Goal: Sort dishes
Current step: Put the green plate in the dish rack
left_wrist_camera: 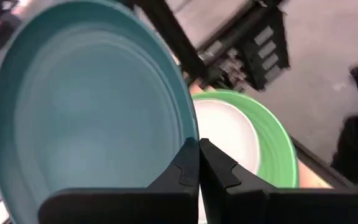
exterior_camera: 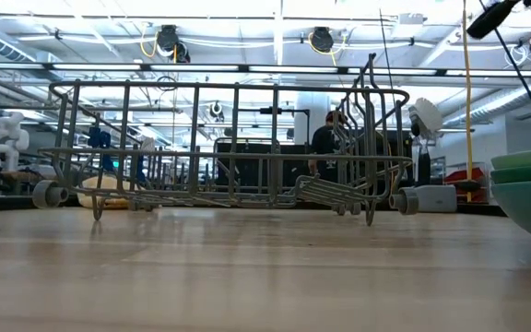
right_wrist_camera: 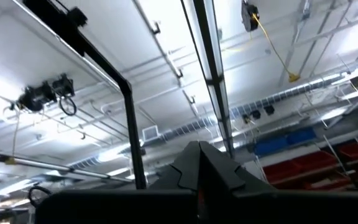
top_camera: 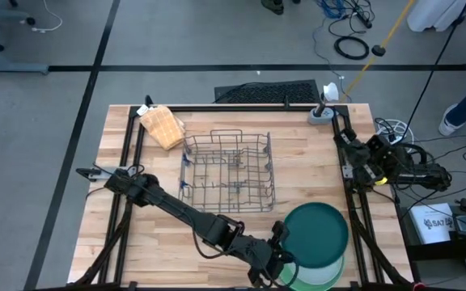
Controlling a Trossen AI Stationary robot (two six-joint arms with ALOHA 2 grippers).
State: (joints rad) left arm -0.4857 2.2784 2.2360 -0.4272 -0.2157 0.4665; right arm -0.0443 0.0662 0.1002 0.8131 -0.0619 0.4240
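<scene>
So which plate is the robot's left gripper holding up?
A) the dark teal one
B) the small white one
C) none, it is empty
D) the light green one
A: in the left wrist view the left gripper is shut on the rim of the dark teal plate, tilted up above the light green plate and the small white plate lying inside it.

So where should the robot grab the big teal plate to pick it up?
By its rim, probably. The teal plate is wide, thin and tilted up off the light green plate, so closed jaws of the left gripper pinch its near edge, coming from the left arm's side.
</scene>
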